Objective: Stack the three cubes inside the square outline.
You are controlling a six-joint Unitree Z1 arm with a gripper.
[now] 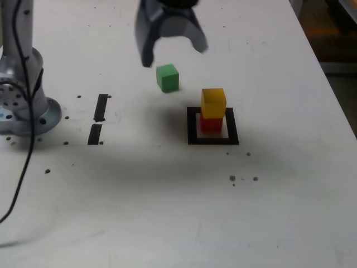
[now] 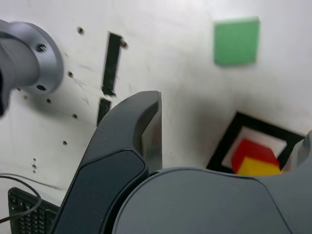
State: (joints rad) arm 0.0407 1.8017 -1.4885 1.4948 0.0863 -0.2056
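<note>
White tabletop (image 1: 167, 212) seen from above and in front. Near centre, a black tape square outline (image 1: 193, 127) w/ white middle. Inside it sits the red cube (image 1: 211, 124), and the yellow cube (image 1: 213, 103) is stacked directly on top, roughly aligned w/ it. The stack sits toward the back of the outline; white margin shows in front and to the exterior view's right.

The green cube (image 1: 167, 77) rests alone on the tabletop, outside the outline, behind it and toward the exterior view's left. Clear gap between green cube and the stack; they don't touch.

The dark grey end effector (image 1: 172, 49) hangs above the tabletop at the top of the exterior view, just in front of the green cube. Its jaws are spread wide, nothing between them, not touching any cube. In the wrist view one finger (image 2: 146, 127) fills the foreground, w/ the green cube (image 2: 236, 41) beyond it and the outline (image 2: 229, 139) plus red (image 2: 249, 152) and yellow (image 2: 258, 167) cubes partly hidden behind the end effector's body.

At the exterior view's left: 2 short black tape strips (image 1: 98, 119), end to end, and further left the arm's silver round base (image 1: 25, 100) w/ a black cable (image 1: 19, 178) trailing toward the front edge. Small dark holes dot the surface. Front half of the tabletop is open. The tabletop's right edge runs diagonally, well apart from the outline.
</note>
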